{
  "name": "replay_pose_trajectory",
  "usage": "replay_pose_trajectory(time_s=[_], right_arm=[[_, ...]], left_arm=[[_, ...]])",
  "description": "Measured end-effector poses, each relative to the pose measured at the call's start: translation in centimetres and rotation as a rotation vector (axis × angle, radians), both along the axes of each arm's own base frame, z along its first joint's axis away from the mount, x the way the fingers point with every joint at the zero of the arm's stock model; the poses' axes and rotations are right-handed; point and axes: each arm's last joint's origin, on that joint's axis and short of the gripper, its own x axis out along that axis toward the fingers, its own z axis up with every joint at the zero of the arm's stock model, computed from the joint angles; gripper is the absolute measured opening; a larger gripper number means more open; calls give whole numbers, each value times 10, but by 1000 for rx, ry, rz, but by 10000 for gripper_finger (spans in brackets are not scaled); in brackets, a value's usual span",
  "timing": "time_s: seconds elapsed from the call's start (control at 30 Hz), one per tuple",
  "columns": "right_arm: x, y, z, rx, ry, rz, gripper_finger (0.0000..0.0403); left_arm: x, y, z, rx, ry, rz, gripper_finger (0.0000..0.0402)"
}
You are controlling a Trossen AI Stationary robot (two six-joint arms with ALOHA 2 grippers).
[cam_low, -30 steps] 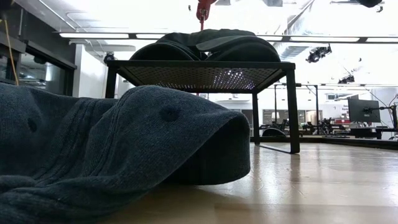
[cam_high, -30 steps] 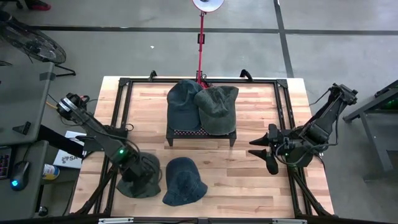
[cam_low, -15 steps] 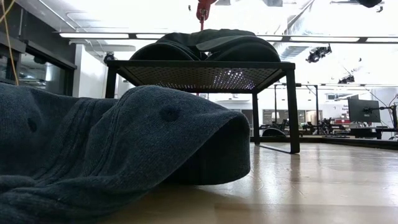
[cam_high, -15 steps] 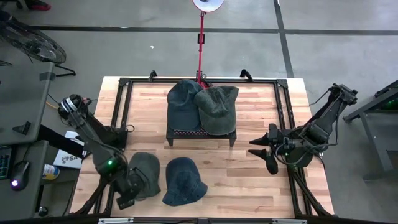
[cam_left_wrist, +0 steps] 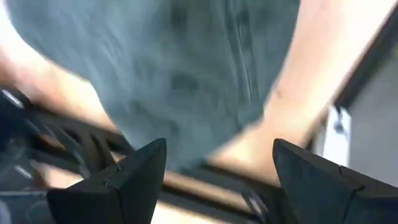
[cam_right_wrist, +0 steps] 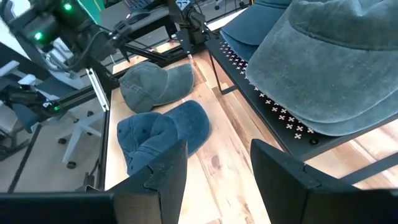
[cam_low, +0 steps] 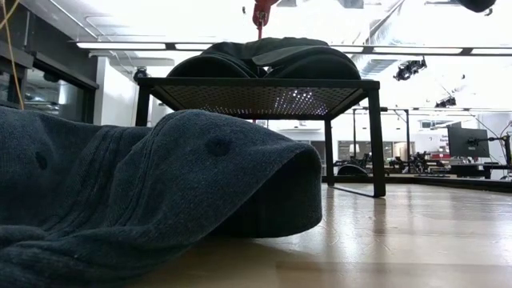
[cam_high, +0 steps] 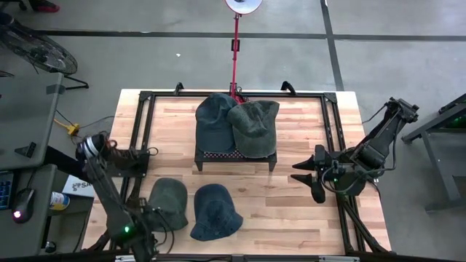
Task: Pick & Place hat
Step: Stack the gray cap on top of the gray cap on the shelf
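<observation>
Since the earlier high frame, the left gripper has withdrawn from the grey-green hat, fingers apart, holding nothing. From above we count two hats on the rack; the grey-green hat and blue hat lie on the table in front of the rack, unplaced. The low view shows the blue hat before the rack. The right wrist view shows the right gripper parted, empty, beside the rack.
</observation>
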Motion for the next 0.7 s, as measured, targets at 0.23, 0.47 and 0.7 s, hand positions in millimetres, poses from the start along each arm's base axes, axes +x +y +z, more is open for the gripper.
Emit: replay_pose_trajectory(time_s=[0.23,0.47,0.7], right_arm=[[0,0,0,0,-4,-16,169],[0,-2,1,-11,-38,-79,169],[0,-2,1,4,-38,-82,169]], left_arm=[[6,-27,-29,152,-30,-118,289],[-7,-38,-42,202,-13,-134,289],[-17,-38,-40,248,-9,-156,289]])
